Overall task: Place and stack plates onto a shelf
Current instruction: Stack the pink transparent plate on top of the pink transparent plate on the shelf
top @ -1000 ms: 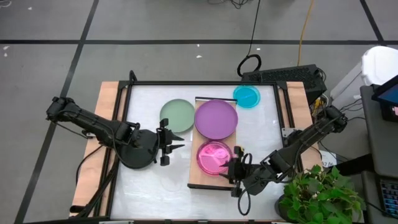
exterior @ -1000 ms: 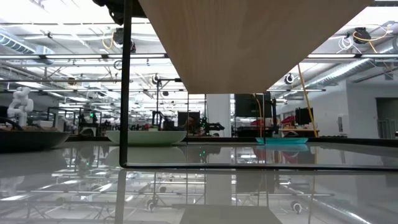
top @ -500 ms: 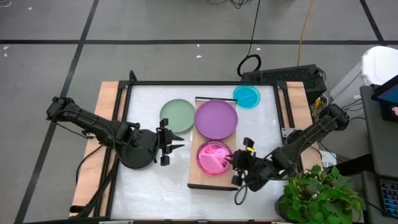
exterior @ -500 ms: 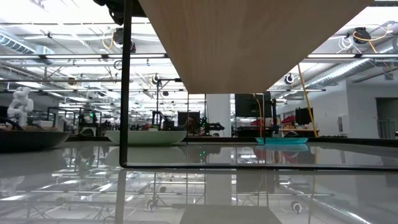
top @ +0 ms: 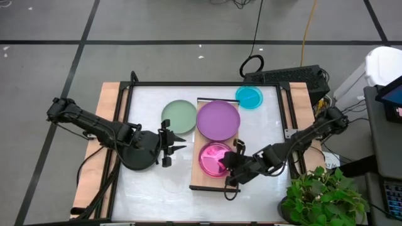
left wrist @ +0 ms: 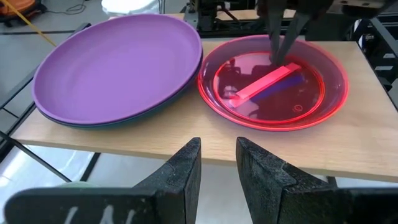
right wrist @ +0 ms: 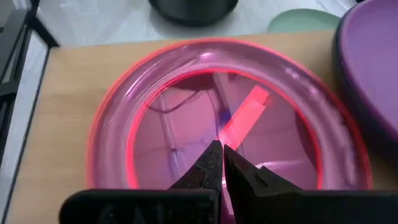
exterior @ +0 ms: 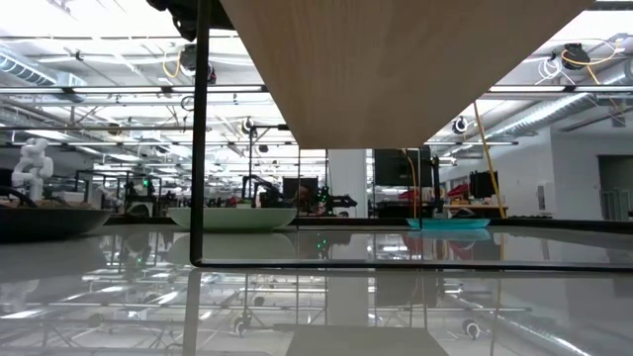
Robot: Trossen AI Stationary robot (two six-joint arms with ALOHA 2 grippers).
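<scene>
From above, the shelf (top: 217,182) carries the purple plate (top: 218,120) and, nearer its free end, the pink plate (top: 215,159); the sage-green plate (top: 179,115) and cyan-blue plate (top: 249,96) lie on the table. The left wrist view shows the left gripper (left wrist: 217,163) with fingers slightly apart, empty, short of the shelf edge. The right wrist view shows the right gripper (right wrist: 222,157) closed – tips over the pink plate's bowl.

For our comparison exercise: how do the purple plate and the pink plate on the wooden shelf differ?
The purple plate is larger and opaque; the pink plate is smaller and see-through. The purple plate rests on another, darker plate, while the pink plate lies straight on the shelf. The right pincer hangs over the pink plate; nothing is over the purple one. Both are round and lie flat.
</scene>
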